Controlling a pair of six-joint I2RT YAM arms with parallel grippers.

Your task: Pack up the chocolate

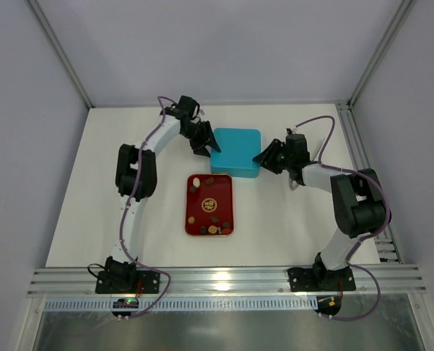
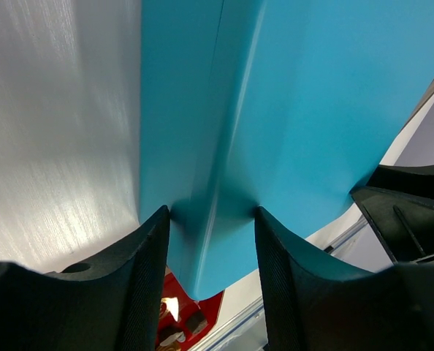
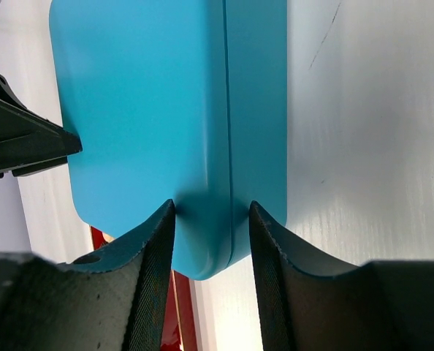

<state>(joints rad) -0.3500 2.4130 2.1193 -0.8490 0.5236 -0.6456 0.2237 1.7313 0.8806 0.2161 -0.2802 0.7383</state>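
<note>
— White table (image 1: 93, 205), starting from the left: what is the left gripper (image 1: 207, 150) doing?
— It is clamped on the near left corner of the teal box (image 1: 235, 150). In its wrist view both fingers (image 2: 147, 278) press against the box, and the seam between lid and base runs between them. The jaws stand only as far apart as the corner they pinch.
— And the chocolate (image 1: 212, 203)?
— All of it lies in the red tray (image 1: 225, 191), just in front of the box on the side of the arm bases. I cannot tell whether tray and box touch. The pieces are dark brown, light brown and cream: a few at the far end, more along the near end.
— The lid?
— Closed on the box.
— And on the right?
— The right gripper (image 1: 262, 157) pinches the near right corner the same way, with a finger touching on each side.
</note>
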